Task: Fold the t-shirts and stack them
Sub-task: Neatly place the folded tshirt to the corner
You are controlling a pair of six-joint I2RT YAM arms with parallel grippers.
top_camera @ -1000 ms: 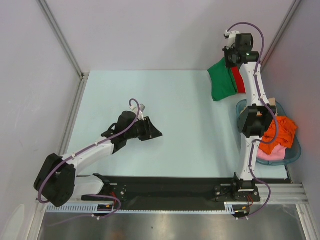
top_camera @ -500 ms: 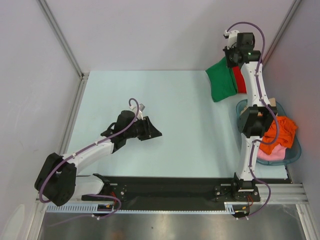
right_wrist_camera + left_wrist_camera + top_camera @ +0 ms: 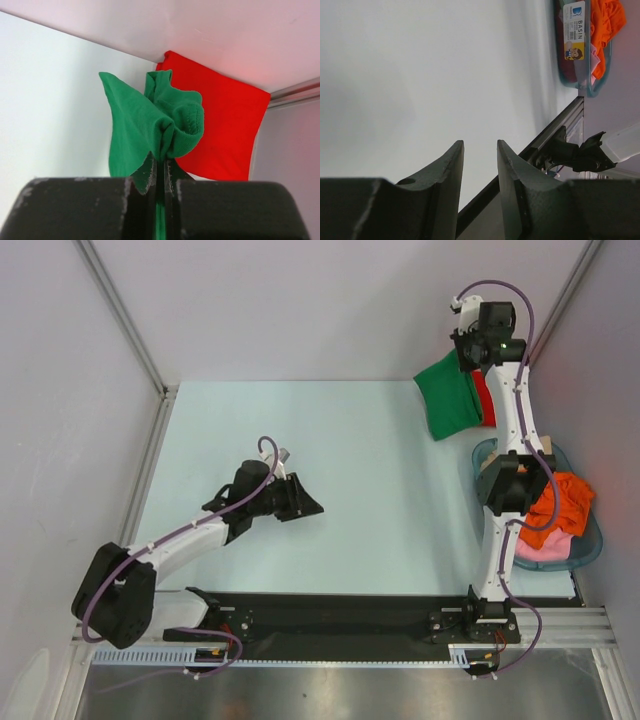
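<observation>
Pale table [image 3: 360,470]: right gripper [image 3: 161,167] clamps green t-shirt [image 3: 135,125] (red t-shirt [image 3: 225,125] beside); left gripper [image 3: 479,150] parted, empty.

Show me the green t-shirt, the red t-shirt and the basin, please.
green t-shirt [image 3: 137,125]: right wrist view, on the hanging cloth left of the bunched part.
red t-shirt [image 3: 225,125]: right wrist view, on the middle of the flat cloth.
basin [image 3: 574,27]: left wrist view, on the label on its wall.

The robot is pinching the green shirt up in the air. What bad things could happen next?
1. The right gripper pinches only a bunched-up bit of the green shirt, so the shirt might slip out and fall in a heap.
2. The shirt hangs crumpled, so it may land crooked or messy on the folded red shirt beyond it.
</observation>
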